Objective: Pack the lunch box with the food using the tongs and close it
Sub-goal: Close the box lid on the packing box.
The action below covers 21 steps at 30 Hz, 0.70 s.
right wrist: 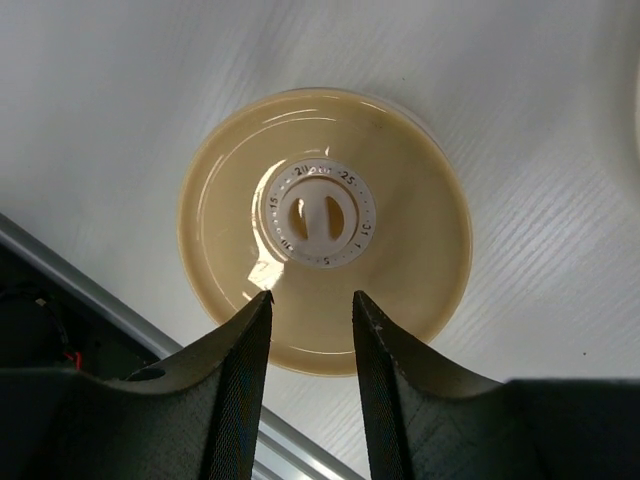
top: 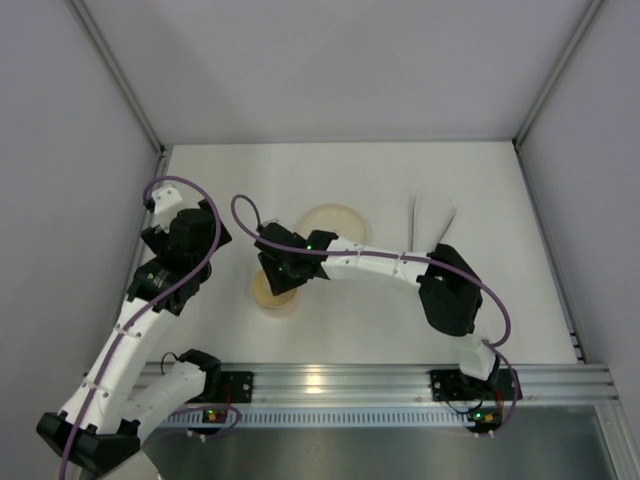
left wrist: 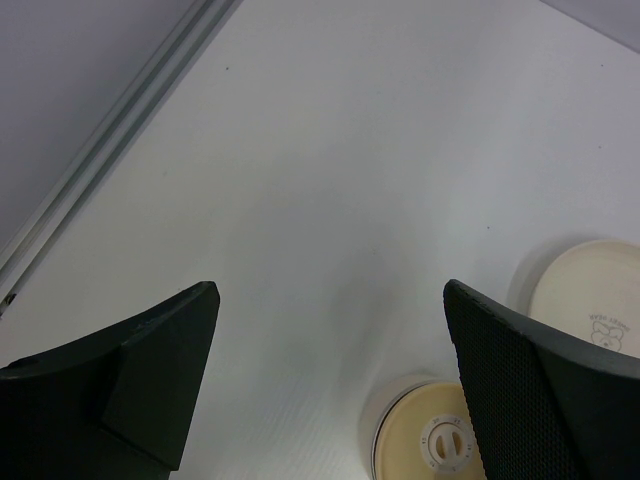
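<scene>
Right claw (right wrist: pixel 310 295) low centre of wrist view, fingers slightly apart, gripping nothing; poised over lunch box (right wrist: pixel 400 250), lid (right wrist: pixel 220 220) on, probably checking closure; left claw (left wrist: pixel 330 290) wide apart over table (left wrist: pixel 300 150), seemingly idle; plate (top: pixel 335 220) beyond box; tongs (top: pixel 413 225) upper right, set aside.

Only legible print: date-type nos. round the white dial (right wrist: pixel 320 215) at centre of the tan lunch box lid (right wrist: pixel 400 270). "25", "31", "1", "5", "15" read OK; one by the top, approx. "20", is unclear. Cream plate (left wrist: pixel 575 290), far-right of the box, has a small grey stamp (left wrist: pixel 606 327) w/ lettering too tiny to read.
</scene>
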Each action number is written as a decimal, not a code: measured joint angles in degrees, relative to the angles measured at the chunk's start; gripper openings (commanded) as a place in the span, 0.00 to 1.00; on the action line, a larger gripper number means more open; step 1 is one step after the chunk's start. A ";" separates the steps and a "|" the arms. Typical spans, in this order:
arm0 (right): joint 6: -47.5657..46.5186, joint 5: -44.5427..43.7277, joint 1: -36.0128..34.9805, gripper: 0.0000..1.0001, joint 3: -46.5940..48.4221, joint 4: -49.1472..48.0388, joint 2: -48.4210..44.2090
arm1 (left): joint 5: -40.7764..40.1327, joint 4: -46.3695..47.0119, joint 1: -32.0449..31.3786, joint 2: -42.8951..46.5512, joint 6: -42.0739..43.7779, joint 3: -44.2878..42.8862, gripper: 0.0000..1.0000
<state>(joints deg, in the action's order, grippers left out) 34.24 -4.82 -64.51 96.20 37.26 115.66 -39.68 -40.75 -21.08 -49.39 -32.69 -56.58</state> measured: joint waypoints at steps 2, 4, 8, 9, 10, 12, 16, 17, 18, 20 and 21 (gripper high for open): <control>-0.17 0.24 -0.04 0.38 1.05 0.04 0.07 | 0.02 0.00 0.00 0.00 0.00 0.00 0.99; -0.22 0.39 -0.24 0.38 2.27 0.00 0.09 | 0.00 0.00 0.00 0.00 0.00 0.00 0.99; -0.63 0.48 -0.94 0.38 3.93 0.00 0.81 | 0.02 0.00 0.00 0.00 -0.02 0.00 0.99; -0.66 0.48 -1.18 0.38 4.42 0.02 1.51 | 0.02 0.00 0.00 0.00 -0.02 0.00 0.99; -0.66 0.39 -1.44 0.38 4.83 0.02 2.43 | 0.02 0.00 0.02 0.00 -0.02 0.00 0.99; -0.59 0.24 -1.92 0.38 5.07 0.00 4.42 | 0.04 0.00 0.04 0.00 -0.02 0.00 0.99; -0.57 -0.13 -2.25 0.37 6.47 -0.70 5.75 | 0.04 0.00 0.04 0.00 -0.02 0.00 0.99; -0.57 -0.11 -2.25 0.37 6.93 -0.74 6.05 | 0.04 0.00 0.04 0.00 -0.02 0.00 0.99; -0.55 -0.09 -2.25 0.37 7.08 -0.92 6.25 | 0.04 0.00 0.04 0.00 -0.02 0.00 0.99; -0.48 -0.09 -2.29 0.37 6.99 -1.25 6.29 | 0.04 0.00 0.04 0.00 0.00 0.00 0.99; -0.37 -0.09 -2.29 0.37 6.97 -1.38 6.29 | 0.04 0.00 0.04 0.00 -0.02 0.00 0.99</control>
<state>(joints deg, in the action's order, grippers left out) 33.87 -4.91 -66.81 103.18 35.88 121.95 -39.64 -40.75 -21.04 -49.39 -32.71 -56.58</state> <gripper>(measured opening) 0.374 0.991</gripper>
